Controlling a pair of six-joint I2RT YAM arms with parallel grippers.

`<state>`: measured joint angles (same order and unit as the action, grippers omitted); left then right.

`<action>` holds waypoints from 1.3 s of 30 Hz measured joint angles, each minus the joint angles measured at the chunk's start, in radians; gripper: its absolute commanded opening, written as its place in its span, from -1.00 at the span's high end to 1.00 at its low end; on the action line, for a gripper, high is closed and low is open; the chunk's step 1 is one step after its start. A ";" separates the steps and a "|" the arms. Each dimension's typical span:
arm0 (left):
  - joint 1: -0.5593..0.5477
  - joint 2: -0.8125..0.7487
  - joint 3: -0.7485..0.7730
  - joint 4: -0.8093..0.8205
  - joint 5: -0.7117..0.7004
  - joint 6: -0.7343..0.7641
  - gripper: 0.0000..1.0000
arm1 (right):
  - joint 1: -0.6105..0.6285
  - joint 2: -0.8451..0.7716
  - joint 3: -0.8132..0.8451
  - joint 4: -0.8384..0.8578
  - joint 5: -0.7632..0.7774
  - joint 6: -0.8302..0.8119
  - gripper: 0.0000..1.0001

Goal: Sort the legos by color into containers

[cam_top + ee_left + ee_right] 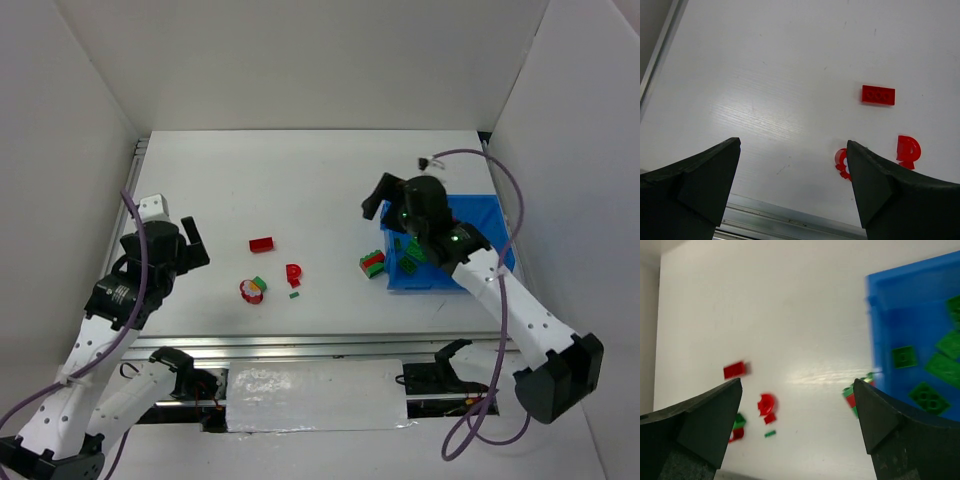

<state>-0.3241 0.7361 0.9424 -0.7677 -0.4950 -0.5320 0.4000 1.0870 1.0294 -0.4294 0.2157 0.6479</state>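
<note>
**Both grippers wide and empty, green bricks in the bin**

The right gripper (796,383) hangs with its jaws spread wide and nothing between them, above the left edge of the blue bin (880,315). Several green bricks (903,356) lie in the bin. Just outside that wall sits a red-green stack (372,264). The left gripper (792,144) is equally wide and empty, over the white table (765,75). Ahead of it lie a flat red brick (878,94), a red P-shaped piece (908,150) and a round red-white piece (252,290).

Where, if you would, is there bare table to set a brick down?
Bare: the far table beyond the red brick. Crowded: around the round red-white piece and the red-green stack beside the blue bin.
</note>
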 measured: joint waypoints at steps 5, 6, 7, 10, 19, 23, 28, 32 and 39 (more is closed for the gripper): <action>0.000 -0.011 0.000 -0.014 -0.030 -0.021 -0.99 | 0.272 0.196 0.083 -0.002 0.053 -0.023 -0.95; 0.000 -0.013 0.000 -0.014 -0.032 -0.021 -0.99 | 0.327 0.269 0.122 -0.013 0.077 -0.023 -0.94; 0.001 -0.013 0.000 -0.014 -0.032 -0.021 -0.99 | 0.374 0.338 0.167 -0.030 0.097 -0.024 -0.93; 0.002 -0.006 0.000 -0.014 -0.032 -0.021 -0.99 | 0.482 0.556 0.300 -0.066 0.145 -0.020 -0.90; 0.006 0.020 0.000 -0.014 -0.016 -0.018 -0.99 | 0.601 0.916 0.451 -0.168 0.165 -0.006 -0.88; 0.008 0.021 0.000 -0.013 -0.007 -0.017 -0.99 | 0.599 0.936 0.459 -0.171 0.159 -0.006 -0.85; 0.008 0.021 0.000 -0.013 0.000 -0.017 -0.99 | 0.596 0.964 0.471 -0.155 0.148 -0.011 -0.75; 0.008 0.021 0.000 -0.012 0.003 -0.016 -0.99 | 0.596 0.998 0.476 -0.150 0.135 -0.013 -0.65; 0.008 0.020 0.000 -0.009 0.008 -0.013 -0.99 | 0.596 1.022 0.508 -0.139 0.128 -0.018 -0.22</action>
<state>-0.3164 0.7563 0.9424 -0.7769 -0.4870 -0.5453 0.9958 2.1094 1.5375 -0.5682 0.3435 0.6300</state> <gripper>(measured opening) 0.994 0.691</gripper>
